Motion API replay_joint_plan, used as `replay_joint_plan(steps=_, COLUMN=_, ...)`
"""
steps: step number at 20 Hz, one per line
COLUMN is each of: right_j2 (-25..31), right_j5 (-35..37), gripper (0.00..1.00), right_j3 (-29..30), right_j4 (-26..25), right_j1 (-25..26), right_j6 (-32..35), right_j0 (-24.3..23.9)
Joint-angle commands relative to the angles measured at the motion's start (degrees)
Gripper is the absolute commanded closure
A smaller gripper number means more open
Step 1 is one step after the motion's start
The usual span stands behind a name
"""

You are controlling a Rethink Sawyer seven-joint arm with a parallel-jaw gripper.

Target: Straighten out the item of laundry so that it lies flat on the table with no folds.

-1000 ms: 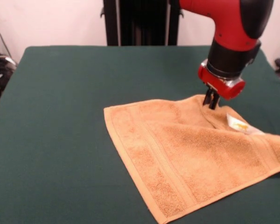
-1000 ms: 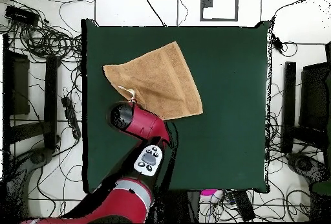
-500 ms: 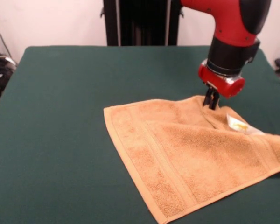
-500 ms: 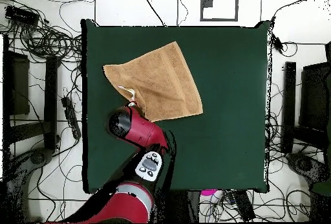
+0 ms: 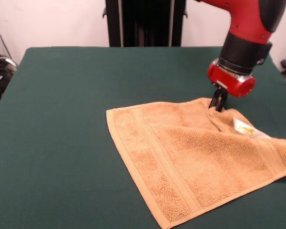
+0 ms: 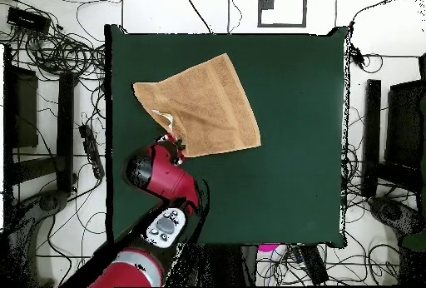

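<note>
An orange-tan towel (image 5: 200, 162) is shown spread on the green table (image 5: 62, 119), lying toward the right and near part of the surface in the front view, with one corner cut off by the right edge; in the overhead view it is seen in the upper left part of the table. A small white tag (image 5: 245, 128) is seen on its far right part. The gripper (image 5: 218, 103) is held at the towel's far edge, its dark fingers pressed close together on or just above the cloth; whether fabric is pinched between them cannot be told.
</note>
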Motion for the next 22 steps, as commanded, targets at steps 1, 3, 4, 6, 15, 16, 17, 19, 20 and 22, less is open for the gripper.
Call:
replay_joint_plan(steps=1, right_j2=0.92, right_j5=0.5, gripper=1.0, right_j3=2.45, right_j4=11.56, right_j1=14.06, right_j6=23.34, right_j0=12.49)
replay_joint_plan(steps=3, right_j2=-1.52, right_j5=1.89, gripper=1.0, right_j3=2.08, right_j4=14.17, right_j1=15.69, right_j6=24.18, right_j0=15.6)
replay_joint_plan(steps=4, right_j2=-2.55, right_j5=2.35, gripper=1.0, right_j3=1.86, right_j4=15.23, right_j1=16.48, right_j6=24.62, right_j0=16.99)
replay_joint_plan(steps=6, right_j2=-1.62, right_j5=0.63, gripper=1.0, right_j3=2.22, right_j4=16.34, right_j1=16.54, right_j6=24.14, right_j0=17.12)
replay_joint_plan(steps=15, right_j2=-1.44, right_j5=0.12, gripper=1.0, right_j3=2.9, right_j4=15.95, right_j1=16.08, right_j6=21.36, right_j0=17.89)
replay_joint_plan(steps=16, right_j2=0.55, right_j5=-1.94, gripper=1.0, right_j3=3.68, right_j4=15.06, right_j1=14.9, right_j6=20.23, right_j0=16.33)
replay_joint_plan(steps=17, right_j2=4.38, right_j5=-5.84, gripper=1.0, right_j3=4.93, right_j4=12.53, right_j1=13.01, right_j6=19.06, right_j0=12.88)
replay_joint_plan(steps=19, right_j2=9.81, right_j5=-11.42, gripper=1.0, right_j3=6.42, right_j4=6.3, right_j1=11.08, right_j6=17.87, right_j0=7.09)
replay_joint_plan(steps=20, right_j2=12.14, right_j5=-13.98, gripper=1.0, right_j3=6.88, right_j4=2.27, right_j1=10.6, right_j6=17.42, right_j0=4.16)
replay_joint_plan(steps=22, right_j2=19.38, right_j5=-20.66, gripper=1.0, right_j3=7.55, right_j4=-11.19, right_j1=10.12, right_j6=16.29, right_j0=-5.46)
